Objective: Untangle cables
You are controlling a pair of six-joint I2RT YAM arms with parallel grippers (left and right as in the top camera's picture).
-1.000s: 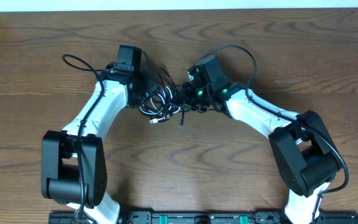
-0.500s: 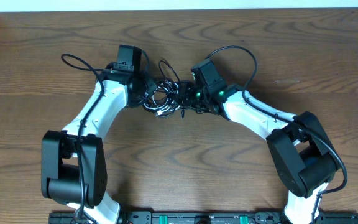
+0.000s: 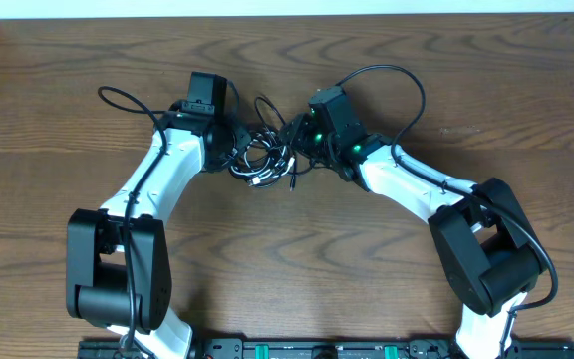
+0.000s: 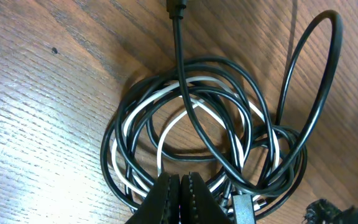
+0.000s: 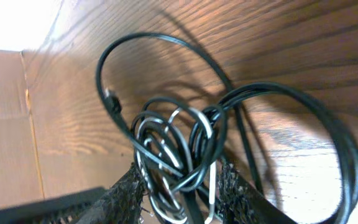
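The cables (image 3: 262,160) lie tangled on the wooden table between my two grippers. The left wrist view shows the black cord (image 4: 182,62) coiled in several loops, with the white cord (image 4: 160,149) wound through them. A black plug (image 4: 178,6) lies at the top. My left gripper (image 4: 180,186) is shut, its tips resting over the near edge of the coils (image 3: 235,145). My right gripper (image 5: 182,186) is open. The black cord (image 5: 160,38) and white cord (image 5: 211,178) loops sit between its two fingers (image 3: 295,143).
Thicker black arm wires (image 3: 118,97) arc out behind the left arm and the right arm (image 3: 407,90). A cardboard box (image 5: 5,124) stands at the table's far left corner. The table's far edge (image 3: 287,15) runs just behind the arms.
My right gripper has opened and shifted a little toward the far edge. The bundle has drawn slightly tighter and farther back. The left arm has stayed put.
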